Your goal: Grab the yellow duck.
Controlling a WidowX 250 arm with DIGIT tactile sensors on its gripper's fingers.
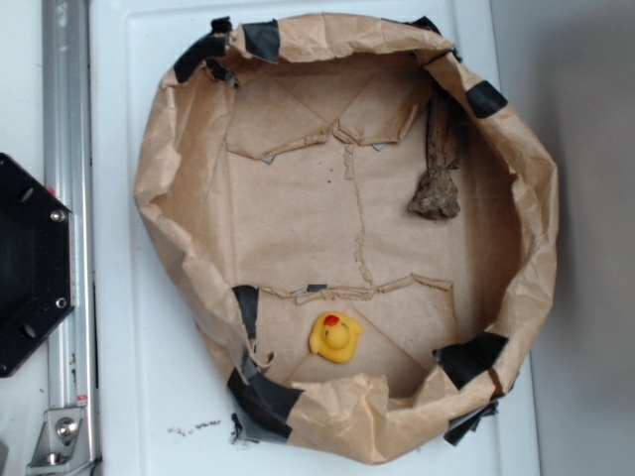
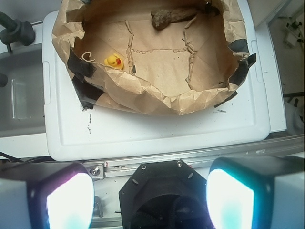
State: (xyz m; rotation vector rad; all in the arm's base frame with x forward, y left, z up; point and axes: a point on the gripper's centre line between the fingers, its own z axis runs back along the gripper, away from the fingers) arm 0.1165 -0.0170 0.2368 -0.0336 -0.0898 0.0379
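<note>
White table [image 1: 149, 397] is carrying a crumpled brown paper basin [image 1: 541, 198] (walls penning toys) where the small yellow rubber duck [image 1: 335, 336] is sitting lower centre; the hand [image 2: 150, 193] is hovering wide open, empty.

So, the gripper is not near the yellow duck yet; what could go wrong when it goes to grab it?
1. The yellow duck sits close to the crumpled paper wall and black tape of the brown paper enclosure, so a finger may catch the paper or pinch it instead.
2. The duck is small and rounded, so it may slip out as the open gripper closes.
3. The brown bark-like lump lies far across, so confusion seems unlikely.
</note>
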